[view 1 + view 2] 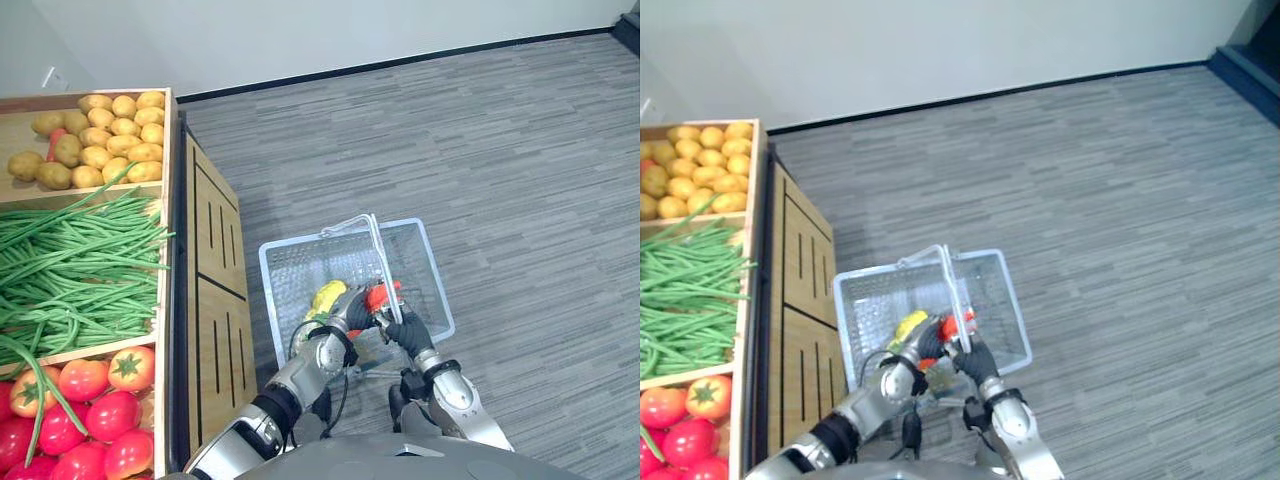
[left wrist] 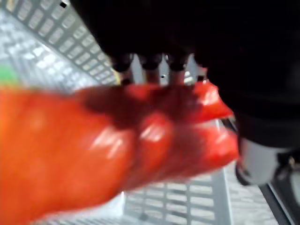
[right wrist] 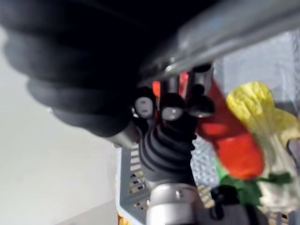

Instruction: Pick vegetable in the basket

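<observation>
Presently the pepper [image 1: 381, 297], red and glossy, sits in the left hand [image 1: 356, 314] over the 6 o'clock end of the basket [image 1: 300, 268], inside its rim line. Whether it touches the mesh bottom cannot be told.

Left hand: opening on the pepper. The left wrist view shows the fingers [image 2: 150, 61] bent over its upper side. Judgement: the grip is eased so that the pepper can be set down rather than dropped, and release is under way.

Right hand [image 1: 409, 331]: just beside the pepper at its 4 o'clock, fingers curled round the lower end of the handle [image 1: 377, 250]. The handle stands upright and runs from 12 to 6 across the basket. Judgement: this hold carries the basket and keeps it steady under the load, which is why the two hands are so close together.

Contents: one yellow vegetable [image 1: 328, 296] lies at the pepper's 9 o'clock, close against the left hand.

Surroundings: a wooden stand [image 1: 215, 300] is at the basket's 9 o'clock, within reach of the left arm. Its bins hold potatoes [image 1: 100, 140] at the 12 o'clock end, beans [image 1: 70, 260] in the middle and tomatoes [image 1: 90, 400] at the 6 o'clock end. Grey floor [image 1: 500, 150] lies from 12 to 3 o'clock.

Risk noted: the pepper is near the handle and may catch on it when lowered.
</observation>
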Robot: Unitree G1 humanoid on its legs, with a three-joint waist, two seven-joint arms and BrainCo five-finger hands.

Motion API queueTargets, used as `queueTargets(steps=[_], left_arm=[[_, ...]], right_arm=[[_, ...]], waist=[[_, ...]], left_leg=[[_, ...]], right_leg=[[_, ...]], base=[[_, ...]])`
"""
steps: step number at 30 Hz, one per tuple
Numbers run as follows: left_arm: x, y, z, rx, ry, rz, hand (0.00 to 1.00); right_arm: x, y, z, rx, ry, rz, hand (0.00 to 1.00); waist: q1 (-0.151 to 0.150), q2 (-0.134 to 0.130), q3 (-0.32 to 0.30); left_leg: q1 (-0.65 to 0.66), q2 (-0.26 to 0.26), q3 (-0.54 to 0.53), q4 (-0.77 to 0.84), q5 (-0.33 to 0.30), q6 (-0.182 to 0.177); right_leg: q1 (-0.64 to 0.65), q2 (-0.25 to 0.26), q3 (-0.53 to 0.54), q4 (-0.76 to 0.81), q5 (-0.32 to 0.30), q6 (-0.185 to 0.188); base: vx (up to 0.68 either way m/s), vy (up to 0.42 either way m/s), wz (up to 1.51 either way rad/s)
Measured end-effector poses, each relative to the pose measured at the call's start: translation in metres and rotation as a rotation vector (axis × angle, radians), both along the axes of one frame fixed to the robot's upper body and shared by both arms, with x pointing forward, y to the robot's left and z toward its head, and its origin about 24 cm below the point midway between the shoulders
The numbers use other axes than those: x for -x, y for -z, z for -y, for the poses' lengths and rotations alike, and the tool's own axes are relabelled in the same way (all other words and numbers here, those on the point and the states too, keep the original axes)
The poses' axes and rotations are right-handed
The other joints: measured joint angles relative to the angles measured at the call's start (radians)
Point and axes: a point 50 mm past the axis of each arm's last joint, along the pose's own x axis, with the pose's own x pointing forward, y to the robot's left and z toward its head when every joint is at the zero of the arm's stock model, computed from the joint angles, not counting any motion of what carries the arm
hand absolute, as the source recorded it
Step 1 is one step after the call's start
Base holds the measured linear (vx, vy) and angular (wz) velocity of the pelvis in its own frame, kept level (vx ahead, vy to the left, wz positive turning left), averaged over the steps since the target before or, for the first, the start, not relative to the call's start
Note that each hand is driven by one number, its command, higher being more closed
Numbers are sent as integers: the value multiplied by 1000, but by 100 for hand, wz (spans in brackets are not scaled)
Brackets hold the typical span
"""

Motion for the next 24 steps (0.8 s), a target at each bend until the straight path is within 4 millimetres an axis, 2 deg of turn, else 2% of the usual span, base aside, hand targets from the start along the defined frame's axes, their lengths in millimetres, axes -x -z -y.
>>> queueTargets(steps=[3,6,10,12,14,15,17,20,21,24], left_arm=[[-3,-2,-1,1,-4,10,0],[-7,-3,-8,17,-42,5,0],[-9,-12,-30,74,-132,33,0],[-5,-25,-44,184,-214,60,0],[1,-34,-53,279,-251,73,0],[7,-42,-60,388,-287,73,0],[11,-43,-70,469,-352,58,0],[15,-31,-89,572,-510,-6,0],[17,-20,-99,559,-576,-43,0],[33,25,-127,350,-711,-197,0]], right_arm=[[-1,2,9,7,46,-8,100],[-2,12,29,32,145,-52,100],[5,32,60,81,299,-162,100],[13,44,83,104,436,-233,100],[21,53,97,120,523,-284,100],[32,63,113,137,636,-344,100],[39,70,126,150,720,-391,100],[51,80,140,171,816,-463,100],[55,83,144,179,841,-488,100],[62,90,148,194,879,-542,100]], waist=[[-13,0,-1],[-17,1,-6],[-19,2,-16],[-18,2,-16],[-17,2,-17],[-11,6,-22],[-1,11,-28],[5,18,-39],[5,20,-42],[3,19,-42]], left_leg=[[4,1,-7,-8,7,-3],[4,2,-6,-8,7,-4],[4,3,-4,-8,7,-4],[6,3,-9,-8,7,-4],[6,1,-19,-8,7,-4],[3,0,-25,-8,7,-4],[3,0,-25,-9,7,-3],[5,0,-31,-9,8,-1],[7,1,-35,-9,10,-1],[23,2,-41,-13,11,0]], right_leg=[[7,0,-11,-4,0,1],[12,0,-11,-17,9,6],[15,0,-11,-24,11,7],[21,-1,-18,-27,11,7],[29,-3,-29,-32,11,7],[31,-4,-36,-34,11,7],[31,-4,-37,-34,11,7],[37,-4,-43,-36,11,8],[42,-4,-49,-37,11,8],[62,-3,-57,-40,10,8]], base=[[-12,-15,10],[-3,-2,-1],[-1,-1,-1],[0,-12,8],[9,-9,16],[8,-6,13],[2,-4,4],[-7,-13,7],[-17,-15,11],[-15,-9,6]])
